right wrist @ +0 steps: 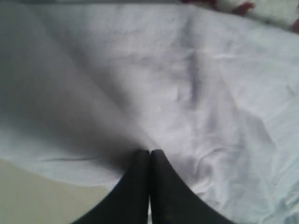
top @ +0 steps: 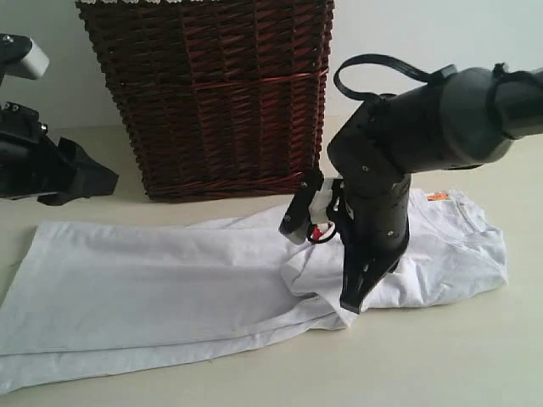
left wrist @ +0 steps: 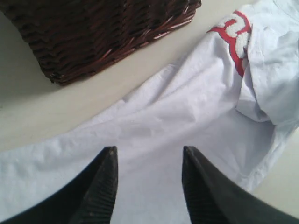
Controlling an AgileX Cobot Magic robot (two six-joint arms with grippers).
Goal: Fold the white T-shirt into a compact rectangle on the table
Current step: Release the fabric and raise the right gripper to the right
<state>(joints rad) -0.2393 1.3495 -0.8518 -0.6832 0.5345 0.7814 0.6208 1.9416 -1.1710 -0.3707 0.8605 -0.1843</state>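
white T-shirt [top: 153, 280] lying lengthwise on table [top: 475, 365], in front of wicker basket [top: 221, 102] | right gripper [top: 352, 303] tips together on raised fold at shirt's near edge, pinch unclear | left gripper [left wrist: 148, 154] fingers apart over cloth, empty | red band [left wrist: 233, 42] plain in left wrist view; orange neck tag [top: 438, 197] in exterior view alone

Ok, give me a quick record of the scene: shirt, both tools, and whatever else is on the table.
shirt: white T-shirt lying long on the table, partly folded at one end
left tool: open, over the shirt, holding nothing
right tool: shut, tips at a shirt fold; grip unclear
other: wicker basket behind the shirt
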